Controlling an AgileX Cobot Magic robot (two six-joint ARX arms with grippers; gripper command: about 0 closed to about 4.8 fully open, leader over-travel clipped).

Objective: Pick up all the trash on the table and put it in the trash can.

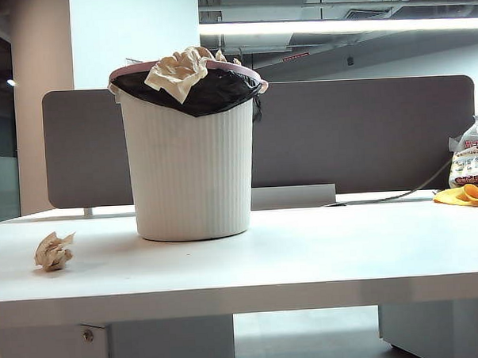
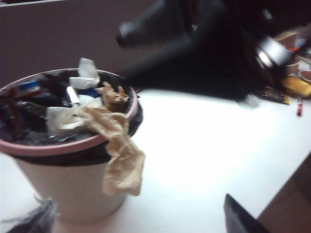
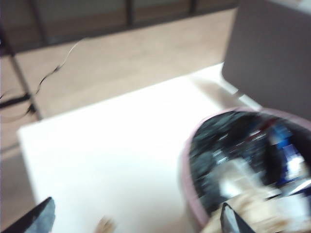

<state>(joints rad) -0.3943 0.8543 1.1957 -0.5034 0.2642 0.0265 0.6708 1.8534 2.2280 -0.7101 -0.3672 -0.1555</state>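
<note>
Neither gripper appeared in the exterior view, where one trash wad (image 1: 53, 251) lay on the table (image 1: 322, 255) left of the trash can (image 1: 193, 173).

Left gripper (image 2: 141, 221) stood wide, empty, a wad (image 2: 121, 160) draped over the rim between its fingertips.

Right gripper (image 3: 138, 221) gaped empty, the can (image 3: 187, 184) beside one fingertip.
</note>
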